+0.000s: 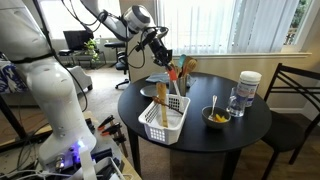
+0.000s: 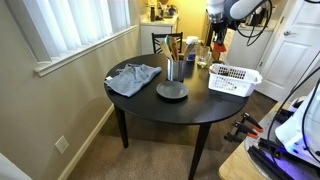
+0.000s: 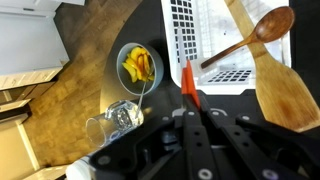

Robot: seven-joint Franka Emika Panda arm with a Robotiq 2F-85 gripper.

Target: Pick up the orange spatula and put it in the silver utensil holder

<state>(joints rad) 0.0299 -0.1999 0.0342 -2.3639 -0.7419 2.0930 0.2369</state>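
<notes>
My gripper (image 3: 193, 112) is shut on the orange spatula (image 3: 187, 79), whose slim orange-red end sticks out past the fingertips in the wrist view. In an exterior view the gripper (image 1: 162, 58) hangs above the table with the spatula (image 1: 172, 73) pointing down, just beside the brown wooden spoons (image 1: 188, 68) that stand in the silver utensil holder (image 1: 181, 88). The holder (image 2: 175, 70) also shows near the table's middle, with the gripper (image 2: 216, 42) above and behind it. In the wrist view the holder is out of view.
A white slatted basket (image 1: 163, 122) with a pale wooden stick (image 1: 160, 100) stands at the table edge. A bowl of yellow food (image 3: 138, 65), a glass (image 3: 120, 118) and a white-lidded jar (image 1: 249, 86) stand nearby. A grey cloth (image 2: 133, 77) and a round grey disc (image 2: 171, 91) lie on the table.
</notes>
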